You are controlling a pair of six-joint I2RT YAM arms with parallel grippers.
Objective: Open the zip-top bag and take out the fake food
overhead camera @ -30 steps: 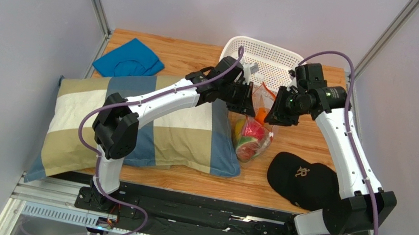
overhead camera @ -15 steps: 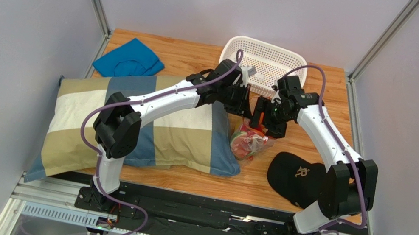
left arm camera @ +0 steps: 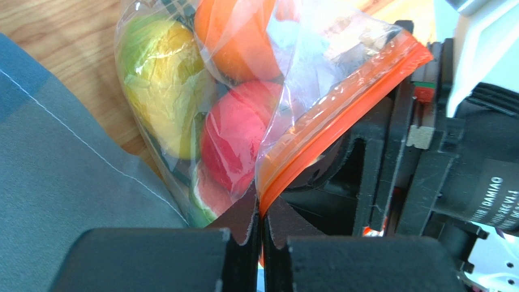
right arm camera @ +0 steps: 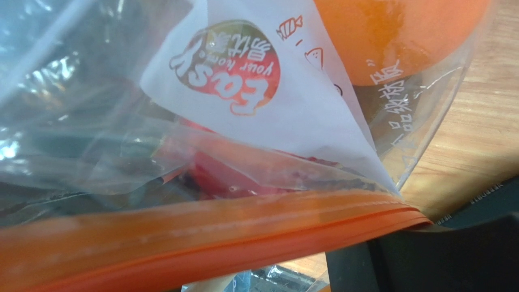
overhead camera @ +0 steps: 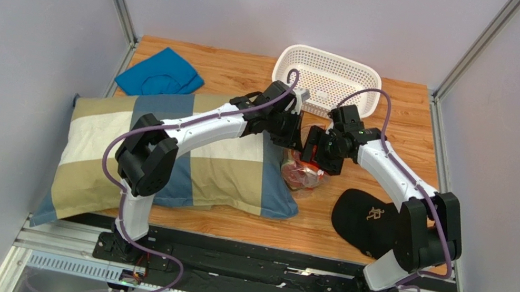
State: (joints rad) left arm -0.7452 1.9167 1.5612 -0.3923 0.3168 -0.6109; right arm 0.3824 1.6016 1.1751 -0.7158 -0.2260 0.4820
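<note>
From my station, the bag (overhead camera: 304, 176) lies on the counter (overhead camera: 225, 224), in the gap between the pillow (overhead camera: 181, 156) and the cap (overhead camera: 371, 220), with its mouth lifted toward the two arms. Its orange zip strip (left arm camera: 335, 125) runs slanting up across the left wrist view, and the food (left arm camera: 234, 143) is all inside the clear plastic. I can pick out an orange (left arm camera: 234, 36) at the top, a red piece below it and a yellow-green piece (left arm camera: 161, 91) to the side nearest the pillow. A white label with a red logo (right arm camera: 231, 67) shows through the plastic in the right wrist view.

My left end effector (left arm camera: 262, 225) is clamped tight on the low end of the zip strip, with its jaws pressed together and the strip pinched between them.

My right end effector (overhead camera: 316, 149) sits just across from it, right up against the bag's mouth. The strip fills the bottom of its own camera, with one dark finger (right arm camera: 426, 255) at the lower right corner. I cannot tell from either view whether its jaws stand apart or grip the strip.

Beyond the arms, a white basket (overhead camera: 328, 74) stands at the far edge of the counter. A blue cloth (overhead camera: 161, 72) lies at the far left corner, just beside the pillow.
</note>
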